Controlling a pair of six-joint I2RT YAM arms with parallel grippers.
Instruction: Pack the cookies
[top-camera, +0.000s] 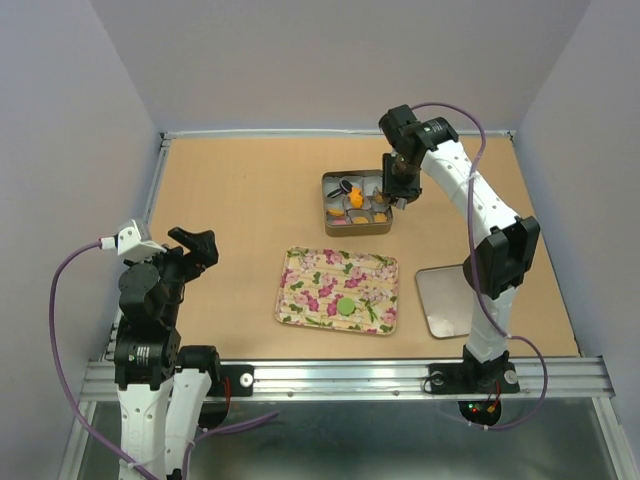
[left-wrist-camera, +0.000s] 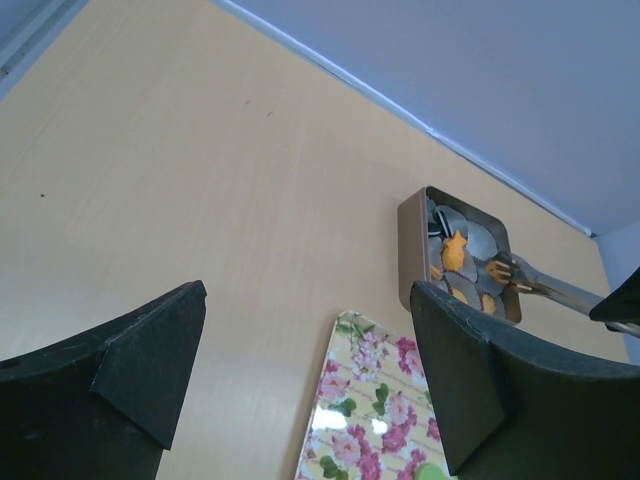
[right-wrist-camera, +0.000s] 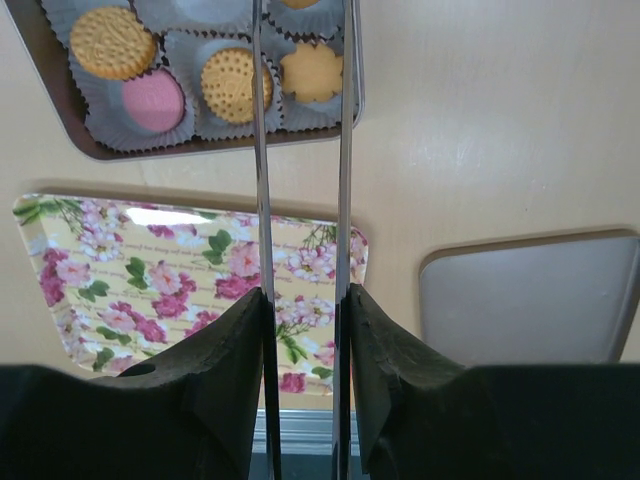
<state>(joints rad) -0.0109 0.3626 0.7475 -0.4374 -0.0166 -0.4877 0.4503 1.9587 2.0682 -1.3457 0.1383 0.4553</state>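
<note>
left gripper (top-camera: 195, 245) sits nearest, by the near-left corner, fingers wide apart, holding and touching nothing. grey lid (top-camera: 445, 300) lies flat toward the near-right corner. flowered tray (top-camera: 300, 275) lies mid-table toward the near edge with one green cookie (top-camera: 347, 306) on it, well apart from the rest. tin (top-camera: 350, 229) is further out, right of centre toward the far edge, filled with white paper cups (right-wrist-camera: 180, 20). cookies in the cups: tan round one (right-wrist-camera: 112, 42), pink one (right-wrist-camera: 153, 102), dotted yellow one (right-wrist-camera: 230, 83), flower-shaped one (right-wrist-camera: 310, 70). an orange one (top-camera: 357, 197) looks propped on edge, not flat.

right gripper (right-wrist-camera: 303, 320) is clamped on metal tongs (right-wrist-camera: 260, 200), pads squeezing the two blades to a narrow gap. the tips reach over the right side of the tin. they are cut off in the wrist view and too small from above, so cannot tell if they pinch a cookie or touch a cup.

risks, as a judgement:
- tongs lifting out could snag a light paper cup and drag it or flip a cookie.
- thin blades could twist or slip between the pads and drop whatever they hold.
- the propped orange cookie may stop the lid seating.
- the green cookie is flat on the tray, so the tips may skid off it.
</note>
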